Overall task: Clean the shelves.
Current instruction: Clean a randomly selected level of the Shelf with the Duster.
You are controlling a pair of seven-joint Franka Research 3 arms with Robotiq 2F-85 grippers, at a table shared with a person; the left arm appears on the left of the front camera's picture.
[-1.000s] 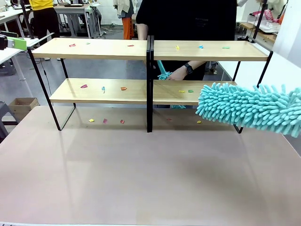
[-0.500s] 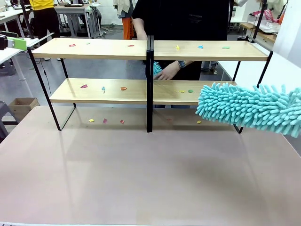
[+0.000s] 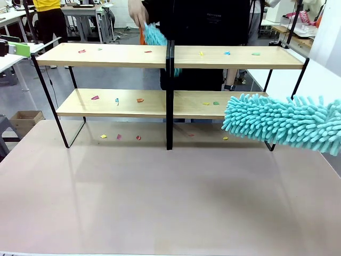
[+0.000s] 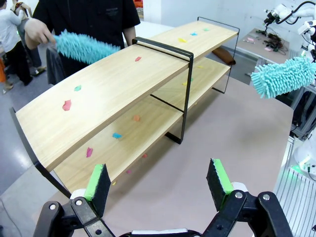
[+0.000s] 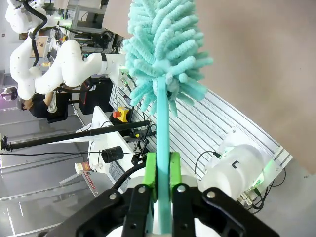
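Behind the shelves (image 3: 106,55), the person's hand (image 3: 139,13) has come up from the level of the lower boards and now holds a small duster (image 3: 154,34) above the top left board, near the central black posts; nothing else has shifted. The rack stands at the far edge of the table (image 3: 160,197), its two units side by side and its four wooden boards dotted with coloured paper scraps (image 3: 95,97), with a few more scraps on the tabletop beneath the lower tier. That litter is presumably what the sweeping is for, and none of it looks cleared yet, so the job seems to be at its start. A large duster (image 3: 282,124) reaches in from the robot's right, its fluffy head level with the lower right board and well out in front of it, apart from the wood as far as can be told; that height would suit a sweep along that tier. The right gripper (image 5: 159,170) is clamped on this duster's thin handle, green pads pressed to either side, which keeps the head steady well out ahead of the wrist. The left gripper (image 4: 158,180) hangs off the rack's left end with its jaws wide apart and nothing between them, facing along both tiers.
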